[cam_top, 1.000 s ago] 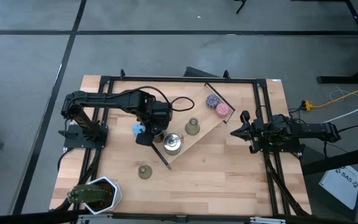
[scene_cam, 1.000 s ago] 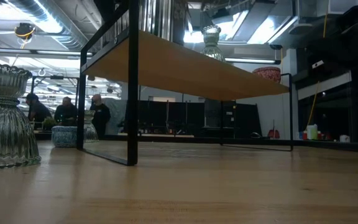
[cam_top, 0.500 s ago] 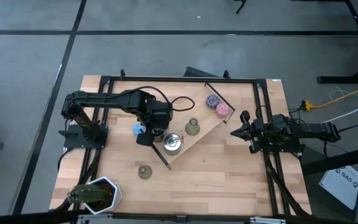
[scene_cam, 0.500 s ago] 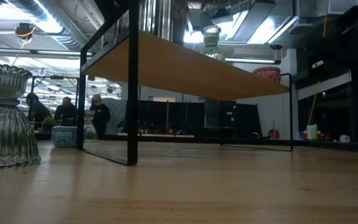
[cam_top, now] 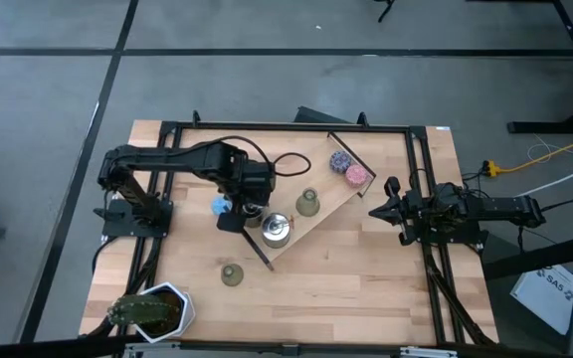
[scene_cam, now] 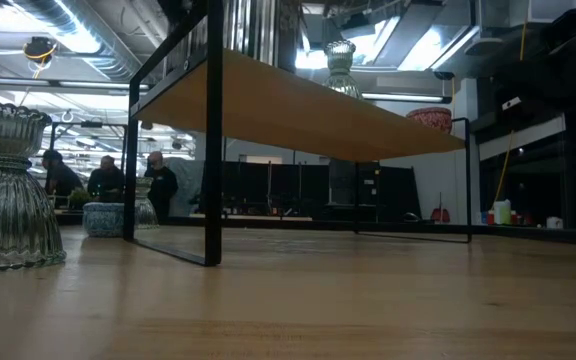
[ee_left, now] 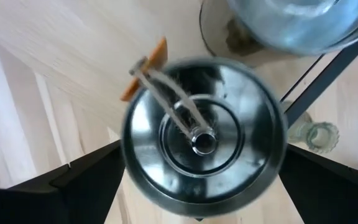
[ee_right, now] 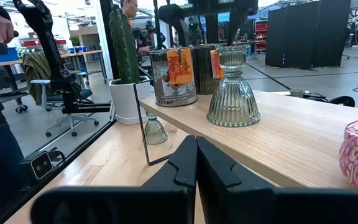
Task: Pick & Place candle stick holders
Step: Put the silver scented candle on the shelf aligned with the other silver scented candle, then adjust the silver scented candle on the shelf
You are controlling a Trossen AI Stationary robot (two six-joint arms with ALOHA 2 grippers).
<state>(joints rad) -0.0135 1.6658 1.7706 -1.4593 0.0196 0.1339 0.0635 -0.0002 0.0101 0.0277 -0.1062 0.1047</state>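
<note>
The wooden table [cam_top: 366, 288] is carrying a slanted wooden shelf [cam_top: 321, 224] on a thin black frame. The left arm is reaching over the near end of this shelf, and its gripper [cam_top: 244, 213] is hiding what is lying under it in the high view. The wrist view is showing a round silver tin [ee_left: 204, 140] with a shiny lid there. The dark fingers [ee_left: 82, 183] are standing wide apart on both sides of the tin, but the tin is blurred and I cannot tell if they are touching it. The right gripper [cam_top: 378, 211] is waiting at the right edge of the table, with its fingers pressed together.

A cactus in a white pot [cam_top: 152, 310] is sitting at the front left corner. A second tin [cam_top: 277, 230] is standing just beside the left gripper.

Two holders are showing from above. One [cam_top: 307, 203] is standing upright on the shelf, with its narrow neck pointing up. It is ribbed, bell-shaped and greenish. The other holder [cam_top: 232, 273] is standing upright on the table in front of the shelf. In the low view the picture's edge is cutting it off.
</note>
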